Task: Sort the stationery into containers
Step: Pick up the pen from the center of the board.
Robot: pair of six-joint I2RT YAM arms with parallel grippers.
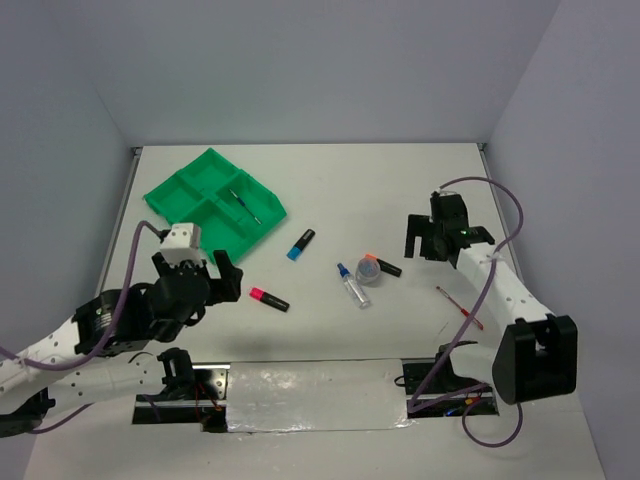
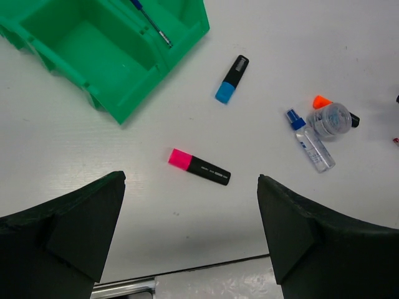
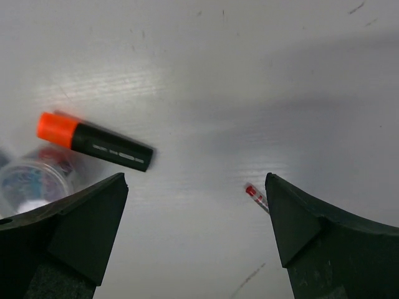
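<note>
Both pairs of jaws stand spread wide and grip nothing. The left jaws hang above the bench (image 1: 330, 180) just beside the near corner of the green tray (image 1: 190, 190). In the left wrist view their dark fingers (image 2: 68, 230) frame bare bench and the pink highlighter (image 2: 199, 167). This is a black stub with a pink end, lying flat and untouched a little off that same tray corner. The right jaws are well apart from the tray, beyond the loose stationery on the side away from it. Their fingers (image 3: 68, 230) have bare bench and the tip of a thin red pen between them in the right wrist view.

One item is in the tray: a thin blue pen (image 1: 244, 204) lies slantwise in the compartment at the corner facing the loose things.

Going outward from the tray, the blue highlighter (image 2: 231, 79) lies nearest, just off the edge by the pen's compartment. Farther from the tray is a small cluster. The blue-capped clear tube (image 2: 310, 141) lies flat, with the clear tape roll (image 2: 329, 120) just beside it on the side away from the tray. The orange highlighter (image 3: 93, 141) has its orange end against or under the roll's rim; I cannot tell which. Farthest from the tray is the thin red pen (image 1: 459, 307), alone on the bench. Only its tip shows in the right wrist view.
</note>
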